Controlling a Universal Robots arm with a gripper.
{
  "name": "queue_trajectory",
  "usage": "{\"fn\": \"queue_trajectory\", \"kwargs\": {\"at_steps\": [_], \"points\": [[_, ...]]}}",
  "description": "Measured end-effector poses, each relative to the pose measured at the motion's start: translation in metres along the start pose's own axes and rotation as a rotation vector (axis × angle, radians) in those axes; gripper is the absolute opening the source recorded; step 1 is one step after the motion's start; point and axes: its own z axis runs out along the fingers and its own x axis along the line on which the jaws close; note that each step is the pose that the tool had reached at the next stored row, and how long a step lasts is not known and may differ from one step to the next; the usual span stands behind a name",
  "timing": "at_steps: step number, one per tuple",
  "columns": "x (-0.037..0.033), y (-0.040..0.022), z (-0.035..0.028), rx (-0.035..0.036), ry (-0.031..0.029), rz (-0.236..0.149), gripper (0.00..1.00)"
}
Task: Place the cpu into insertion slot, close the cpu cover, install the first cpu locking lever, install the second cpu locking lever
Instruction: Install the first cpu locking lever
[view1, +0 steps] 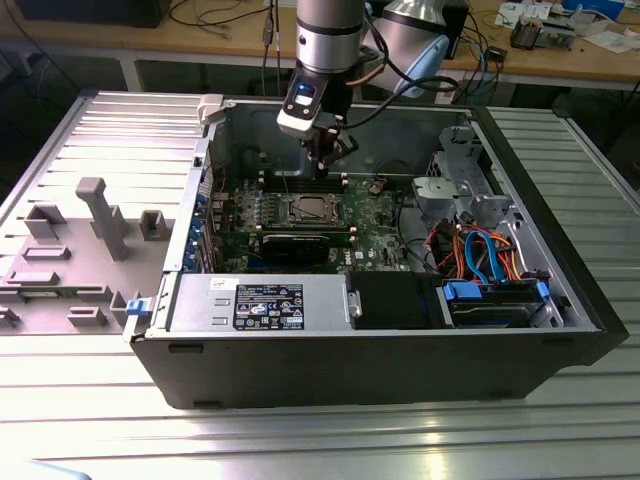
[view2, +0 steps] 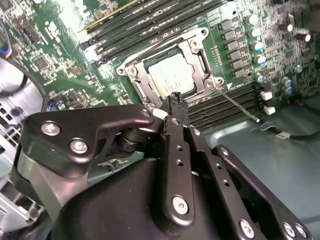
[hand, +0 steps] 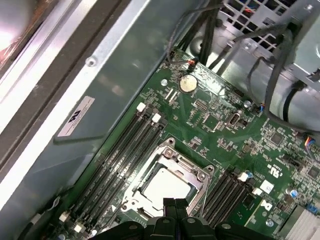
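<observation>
Exterior view: black gripper (view1: 327, 152) hangs over green circuit board (view1: 385, 235) inside open grey computer case (view1: 560, 290).

Second wrist view: small square silver-grey cpu (view2: 171, 77) lies in silver-rimmed insertion slot (view2: 197, 35). Thin silver cpu cover (view2: 142, 83) lies flat around it. Thin metal lever (view2: 237, 104) sticks out sideways.

First wrist view: gripper fingers (hand: 170, 205) pressed together, empty, above cpu.

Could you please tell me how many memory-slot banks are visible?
2: one bank between the cpu and the case wall, the other bank on the cpu's opposite side; more may be hidden.
</observation>
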Motion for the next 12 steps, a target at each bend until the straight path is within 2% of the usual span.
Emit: {"fn": "queue_trajectory", "kwargs": {"at_steps": [8,12], "points": [[0.0000,0.0000,0.0000,-0.0019,0.0003,-0.124,0.11],[0.0000,0.0000,0.0000,-0.0022,0.0003,-0.135,0.11]]}}
